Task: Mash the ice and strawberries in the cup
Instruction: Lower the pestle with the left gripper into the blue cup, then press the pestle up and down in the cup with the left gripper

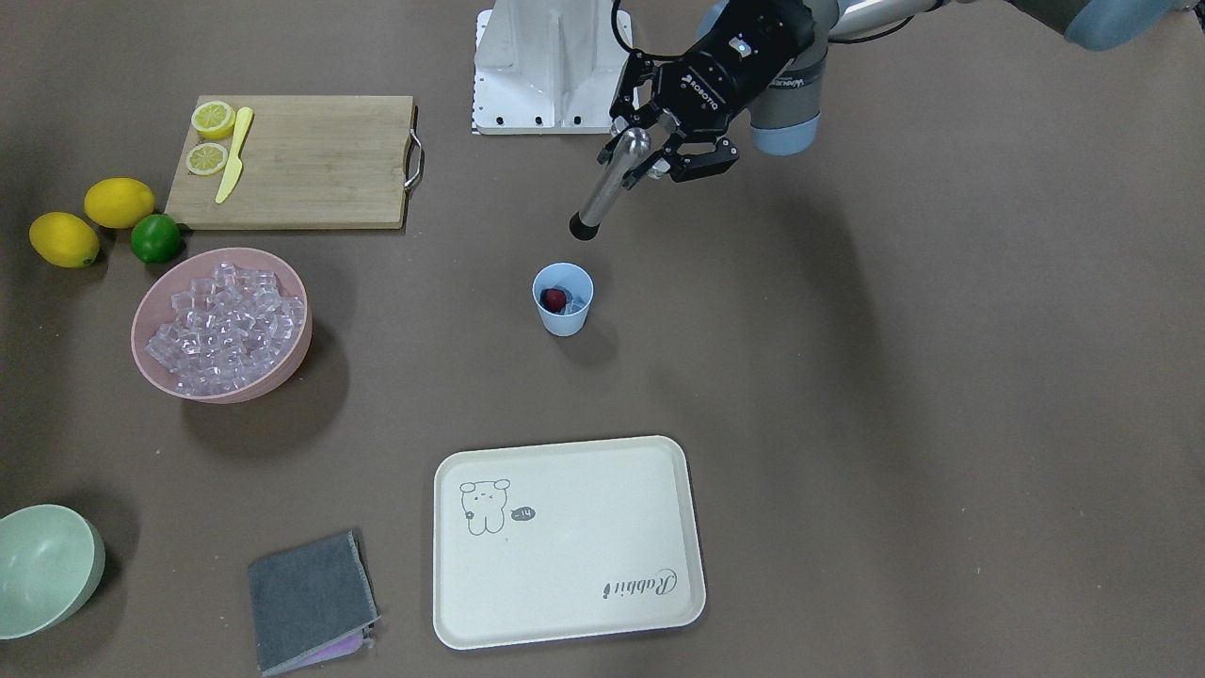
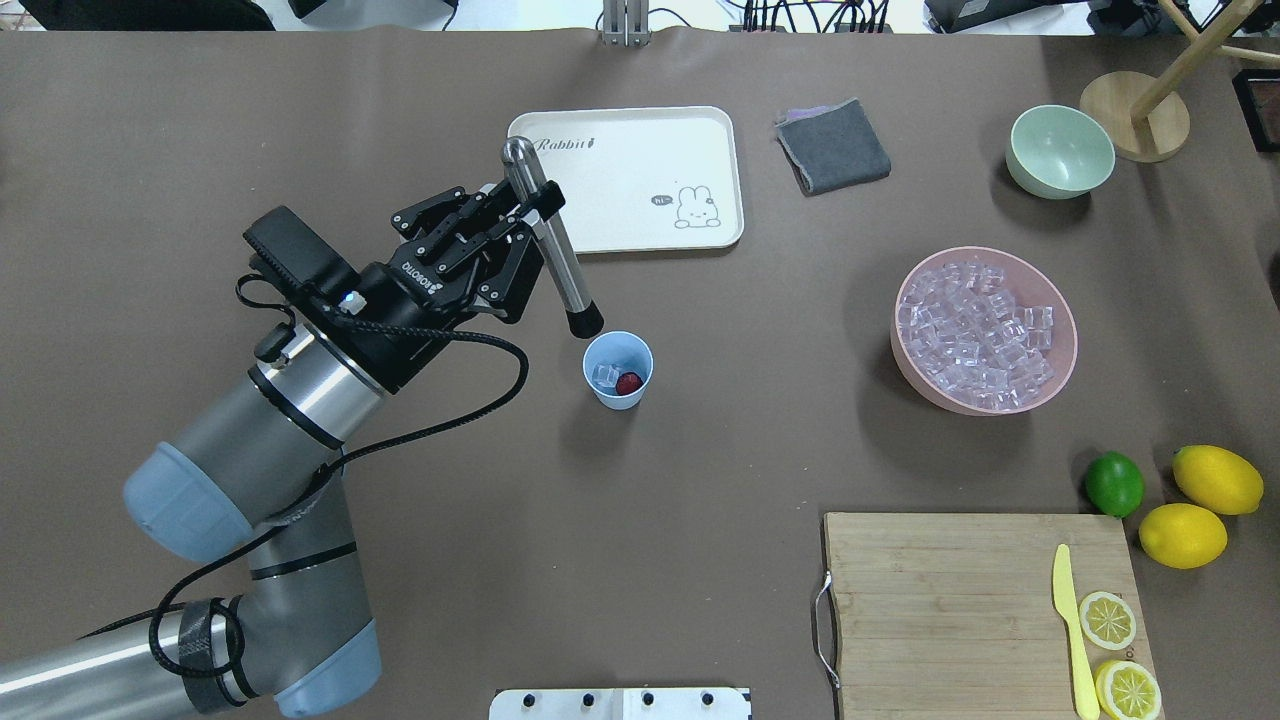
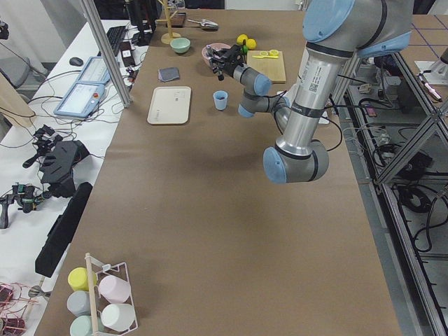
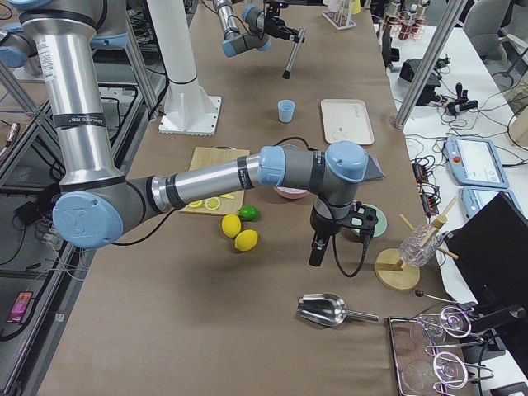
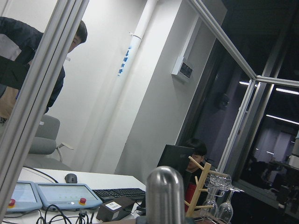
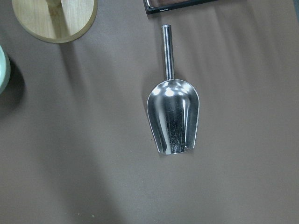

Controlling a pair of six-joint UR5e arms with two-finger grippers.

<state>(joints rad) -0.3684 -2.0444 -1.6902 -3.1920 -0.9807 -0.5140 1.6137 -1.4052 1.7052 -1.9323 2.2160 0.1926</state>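
The pale-blue cup (image 2: 617, 370) stands mid-table and holds a red strawberry (image 2: 629, 382) and a few ice cubes (image 2: 604, 375); it also shows in the front view (image 1: 563, 299). My left gripper (image 2: 522, 222) is shut on a steel muddler (image 2: 556, 255) with a black tip. The muddler is tilted, its tip in the air well above the cup. Its rounded top shows in the left wrist view (image 5: 166, 196). More ice fills the pink bowl (image 2: 1062, 385). My right gripper (image 4: 316, 256) hangs over a metal scoop (image 6: 173, 116); it is open.
A cream tray (image 2: 625, 180), a grey cloth (image 2: 832, 146) and a pale-green bowl (image 2: 1059, 152) lie on the far side. A cutting board (image 2: 960, 600) with lemon slices and a yellow knife (image 2: 1070, 625), two lemons (image 2: 1200, 505) and a lime (image 2: 1113, 483) sit near right.
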